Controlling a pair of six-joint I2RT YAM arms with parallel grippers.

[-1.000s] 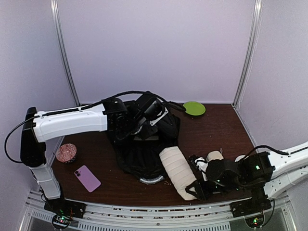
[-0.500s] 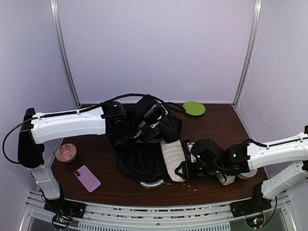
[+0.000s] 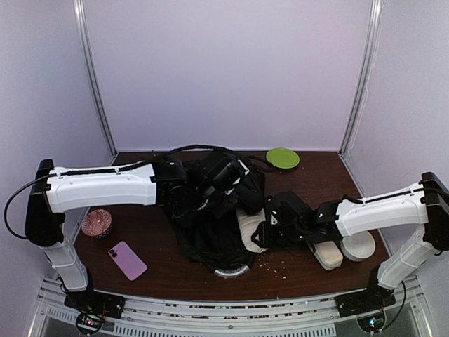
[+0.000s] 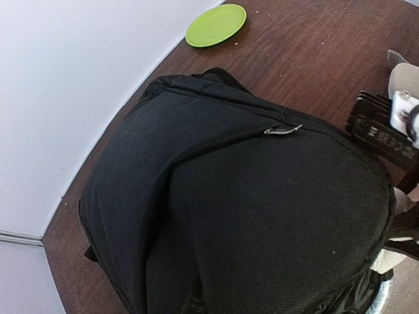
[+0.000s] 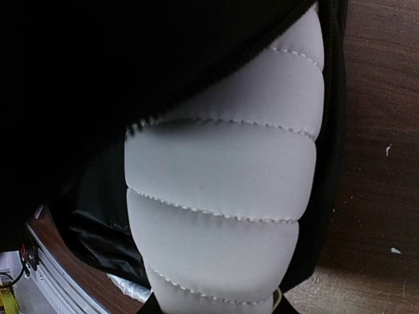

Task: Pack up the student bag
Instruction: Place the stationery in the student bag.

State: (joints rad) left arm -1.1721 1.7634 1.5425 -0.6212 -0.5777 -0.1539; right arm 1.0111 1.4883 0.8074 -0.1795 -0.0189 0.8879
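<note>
The right gripper (image 3: 269, 233) is clamped on the near end of a white quilted padded roll (image 5: 222, 176), its jaws part-way spread around it. The far end of the roll sits under the lip of the large soft black fabric student bag (image 3: 210, 239), inside the opening. The bag lies at the middle of the dark brown wooden surface (image 3: 309, 184), with its silvery inner rim (image 3: 229, 269) towards the near edge.

The left gripper (image 3: 214, 188) is pressed together at the bag's upper part. It seems to pinch a raised fold of the black fabric, though the dark cloth hides the fingertips.

Just beside the right arm, towards the right near corner, a beige oblong pad (image 3: 327, 253) touches a white round disc (image 3: 358, 246). A lime green round plate (image 3: 283, 157) lies at the far edge. A small round patterned tin (image 3: 97, 223) sits at the left edge, with a purple phone (image 3: 127, 260) near it towards the near edge.
</note>
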